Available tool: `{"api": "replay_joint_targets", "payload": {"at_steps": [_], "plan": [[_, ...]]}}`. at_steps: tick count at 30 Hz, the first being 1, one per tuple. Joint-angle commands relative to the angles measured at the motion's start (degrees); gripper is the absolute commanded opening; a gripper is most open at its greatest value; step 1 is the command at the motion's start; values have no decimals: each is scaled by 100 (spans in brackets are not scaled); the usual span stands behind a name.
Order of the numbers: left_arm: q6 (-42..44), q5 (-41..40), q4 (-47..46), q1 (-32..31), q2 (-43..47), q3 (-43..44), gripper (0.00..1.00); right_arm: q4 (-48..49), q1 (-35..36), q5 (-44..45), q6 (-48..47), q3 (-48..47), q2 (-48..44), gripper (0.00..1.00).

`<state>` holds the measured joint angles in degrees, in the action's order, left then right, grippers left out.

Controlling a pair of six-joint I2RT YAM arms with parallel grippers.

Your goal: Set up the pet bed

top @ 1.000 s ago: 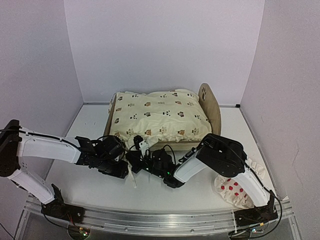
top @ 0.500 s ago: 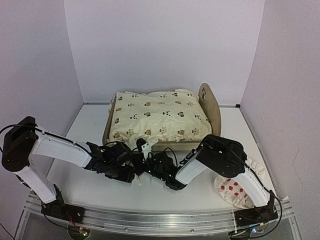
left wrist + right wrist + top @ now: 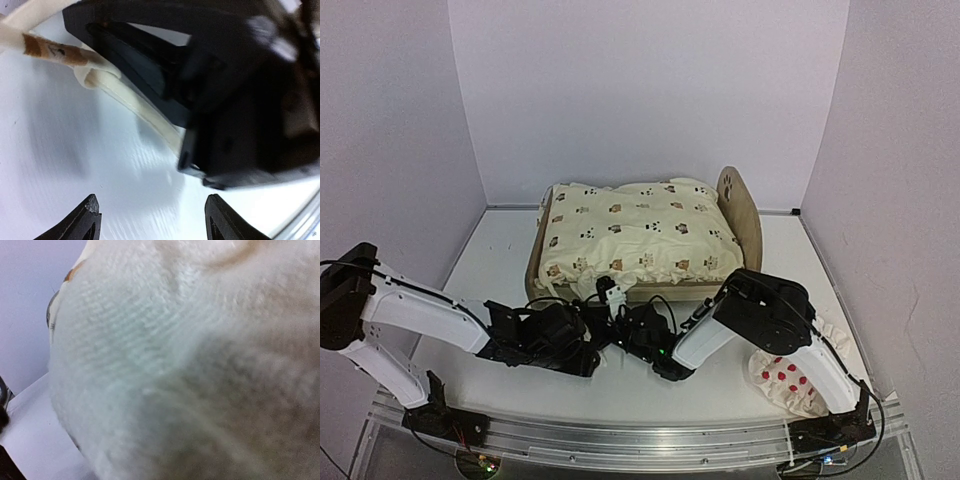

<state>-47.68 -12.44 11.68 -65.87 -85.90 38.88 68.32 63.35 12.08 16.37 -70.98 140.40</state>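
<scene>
Top external view: cream animal-print cushion (image 3: pixel 640 235) lies across the light plywood pet bed (image 3: pixel 748 215); right gripper (image 3: pixel 611 299) pinches the cushion's near edge, left gripper (image 3: pixel 155 222) gapes empty beside it.

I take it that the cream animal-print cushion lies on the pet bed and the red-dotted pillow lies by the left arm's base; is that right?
Not quite: the red-dotted pillow lies by the right arm's base, as the top external view shows. The cream animal-print cushion does lie on the pet bed.

left claw (image 3: pixel 155 222): jaws apart, low | right claw (image 3: pixel 613 300): closed | both reaching inward
</scene>
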Motion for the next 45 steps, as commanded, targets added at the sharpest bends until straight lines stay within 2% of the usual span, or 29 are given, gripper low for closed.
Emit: {"api": "replay_joint_targets", "payload": {"at_steps": [1, 5, 9, 12, 16, 24, 27, 33, 38, 41, 45], "plan": [[-312, -391, -446, -242, 536, -184, 73, 158, 56, 166, 299, -43, -469, 0], [-609, -983, -114, -558, 713, -193, 72, -258, 143, -183, 392, -301, -551, 0], [-1082, -1397, 270, -721, 926, -299, 66, -829, 393, -427, 26, -657, -638, 0], [-1213, -1445, 223, -751, 977, -411, 65, -1289, 470, 10, -211, -671, -714, 0], [-1181, -1487, 164, -745, 743, -303, 66, -1431, 468, 1029, -210, -310, -906, 0], [-1296, -1783, 606, -751, -257, 248, 65, -1672, 468, 911, 103, -212, -1006, 0], [-1270, -1712, 461, -765, -497, 326, 65, -1671, 468, 881, 188, -233, -969, 0], [-1248, -1629, -89, -847, -669, 264, 73, -1676, 468, 872, 345, -236, -944, 0], [-1352, -1669, -469, -911, -1046, 293, 73, -1673, 468, 864, 439, -197, -953, 0], [-1538, -1757, -207, -947, -1271, 481, 66, -1672, 469, 871, 456, -154, -978, 0], [-1919, -1890, 502, -961, -1561, 698, 51, -1673, 470, 921, 455, -81, -1054, 0]]}}
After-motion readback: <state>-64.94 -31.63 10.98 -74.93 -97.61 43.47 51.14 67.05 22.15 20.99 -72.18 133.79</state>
